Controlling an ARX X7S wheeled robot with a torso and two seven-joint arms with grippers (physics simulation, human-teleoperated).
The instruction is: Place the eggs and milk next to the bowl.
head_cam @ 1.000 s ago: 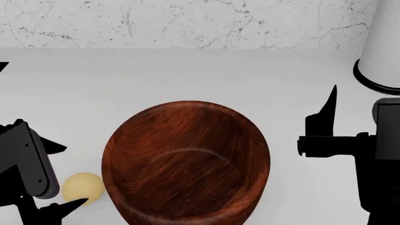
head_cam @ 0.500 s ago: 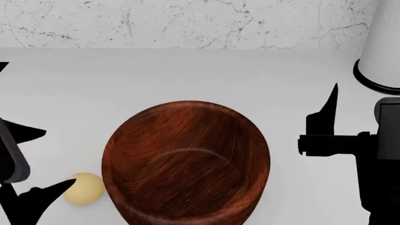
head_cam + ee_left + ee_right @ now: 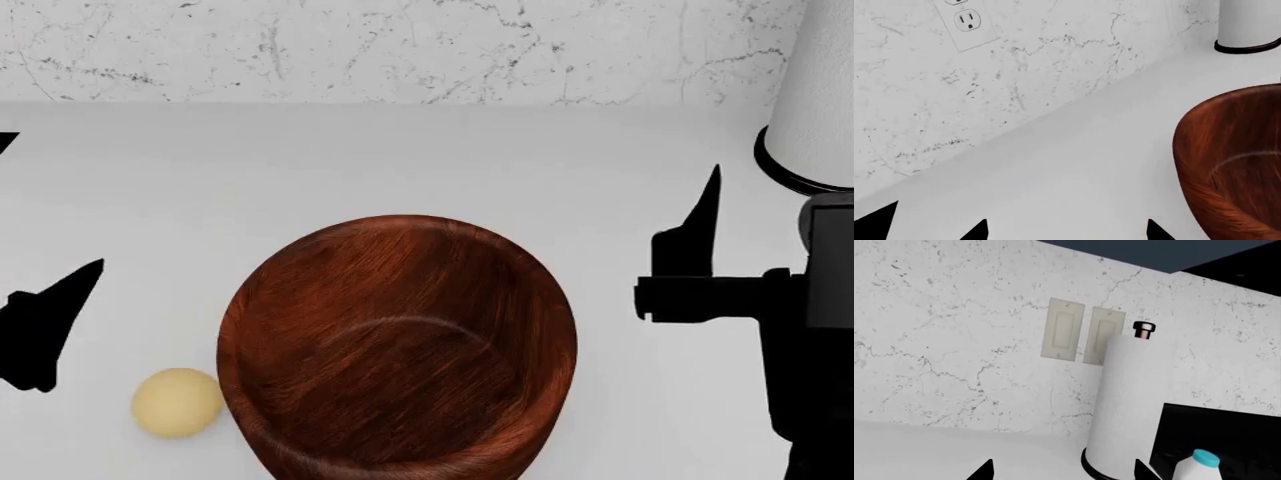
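Observation:
The reddish-brown wooden bowl (image 3: 400, 350) stands in the middle of the white counter, and its rim also shows in the left wrist view (image 3: 1234, 160). A pale yellow egg (image 3: 176, 402) lies on the counter just left of the bowl, touched by no gripper. My left gripper (image 3: 1064, 234) is open and holds nothing; one black finger (image 3: 51, 322) shows at the left edge, apart from the egg. My right gripper (image 3: 1062, 472) is open and holds nothing, right of the bowl. The milk (image 3: 1194, 466), white with a teal cap, stands beyond the gripper beside a paper towel roll.
The tall white paper towel roll (image 3: 814, 100) with its black base ring stands at the back right. A dark panel (image 3: 1221, 435) rises behind the milk. The marble backsplash (image 3: 400, 50) closes off the counter's far side, with an outlet (image 3: 967, 20) and switch plates (image 3: 1084, 335).
My left gripper, which straddled the egg, has drawn back to the left and left the egg lying beside the bowl. The right gripper shifted slightly toward the wall.

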